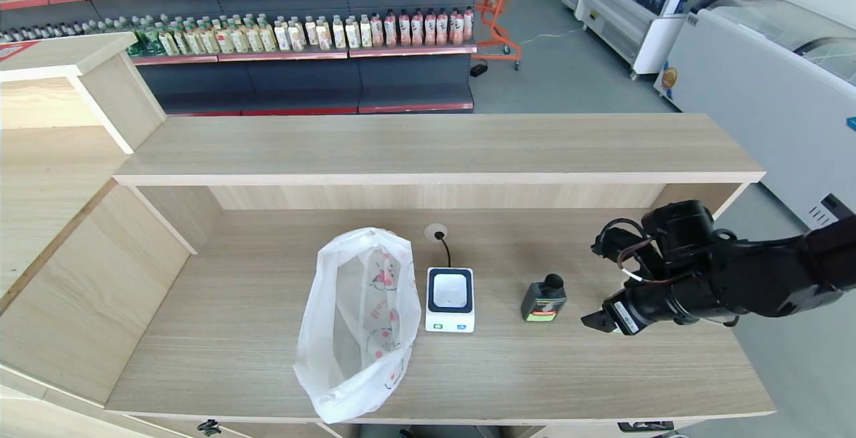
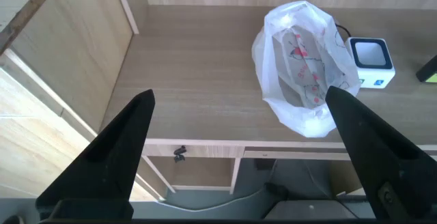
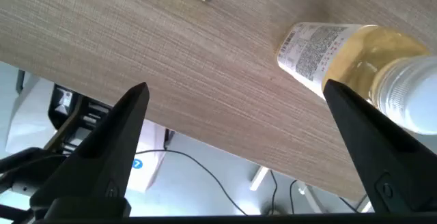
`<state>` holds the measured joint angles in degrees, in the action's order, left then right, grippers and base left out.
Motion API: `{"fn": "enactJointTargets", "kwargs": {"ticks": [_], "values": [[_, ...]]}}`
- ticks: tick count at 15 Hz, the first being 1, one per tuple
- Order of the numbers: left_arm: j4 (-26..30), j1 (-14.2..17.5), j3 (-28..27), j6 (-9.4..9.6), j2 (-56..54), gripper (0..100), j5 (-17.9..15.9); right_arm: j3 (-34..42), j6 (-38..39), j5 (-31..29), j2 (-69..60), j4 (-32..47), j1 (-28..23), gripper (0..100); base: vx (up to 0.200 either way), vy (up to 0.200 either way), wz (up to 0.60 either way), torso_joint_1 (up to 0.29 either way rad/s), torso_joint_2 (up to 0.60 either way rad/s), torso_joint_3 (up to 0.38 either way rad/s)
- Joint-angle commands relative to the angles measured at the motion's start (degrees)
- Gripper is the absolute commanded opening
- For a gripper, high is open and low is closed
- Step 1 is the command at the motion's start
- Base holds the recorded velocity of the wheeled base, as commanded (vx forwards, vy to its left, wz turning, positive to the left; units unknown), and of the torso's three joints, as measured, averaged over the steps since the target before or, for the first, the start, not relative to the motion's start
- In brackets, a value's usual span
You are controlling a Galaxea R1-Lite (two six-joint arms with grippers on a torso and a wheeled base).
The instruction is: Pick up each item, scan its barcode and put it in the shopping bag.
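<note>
Bottle (image 1: 544,299): small, dark, black cap, upright.
Pincers: right pincer (image 1: 595,321) and left pincer (image 2: 239,93) both wide, empty.
Worktop (image 1: 234,351): pale wood; shopping bag (image 1: 358,321), scanner (image 1: 450,299).
Room: drink shelves (image 1: 301,43).

White shopping bag (image 1: 358,324) with red print, white scanner (image 1: 450,299), pale wood-grain counter (image 1: 234,331)

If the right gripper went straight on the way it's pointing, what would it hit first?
Most likely the bottle, standing just ahead of the open right gripper. In the wrist view it sits off to one side, so it might only be grazed.
</note>
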<state>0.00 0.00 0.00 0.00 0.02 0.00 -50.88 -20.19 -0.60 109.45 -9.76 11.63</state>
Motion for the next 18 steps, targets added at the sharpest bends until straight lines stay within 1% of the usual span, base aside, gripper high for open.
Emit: {"fn": "enactJointTargets", "kwargs": {"ticks": [1,2,3,8,9,10,13,18], "values": [[0.00,0.00,0.00,0.00,0.06,100,0.00,-0.80,-1.43,-0.11,8.15,-6.93,0.32,100,0.000,0.000,0.00,0.000,0.00,0.000],[0.00,0.00,0.00,0.00,0.06,100,0.00,-0.88,-1.79,-0.11,9.47,-9.66,0.50,100,0.000,0.000,0.00,0.000,0.00,0.000],[0.00,0.00,0.00,0.00,0.06,100,0.00,-1.41,-2.40,-0.02,11.49,-12.56,1.91,100,0.000,0.000,0.00,0.000,0.00,0.000],[0.00,0.00,0.00,0.00,0.06,100,0.00,-9.15,-2.84,0.51,17.47,-13.26,4.98,100,0.000,0.000,0.00,0.000,0.00,0.000],[0.00,0.00,0.00,0.00,0.06,100,0.00,-9.41,-2.84,0.51,18.26,-14.49,5.33,100,0.000,0.000,0.00,0.000,0.00,0.000],[0.00,0.00,0.00,0.00,0.06,100,0.00,-9.41,-2.84,0.51,20.46,-18.89,6.21,100,0.000,0.000,0.00,0.000,0.00,0.000],[0.00,0.00,0.00,0.00,0.06,100,0.00,-10.11,-4.33,0.42,23.18,-23.46,7.79,100,0.000,0.000,0.00,0.000,0.00,0.000],[0.00,0.00,0.00,0.00,0.06,100,0.00,-10.11,-4.77,0.60,23.97,-24.16,8.76,100,0.000,0.000,0.00,0.000,0.00,0.000]]}}
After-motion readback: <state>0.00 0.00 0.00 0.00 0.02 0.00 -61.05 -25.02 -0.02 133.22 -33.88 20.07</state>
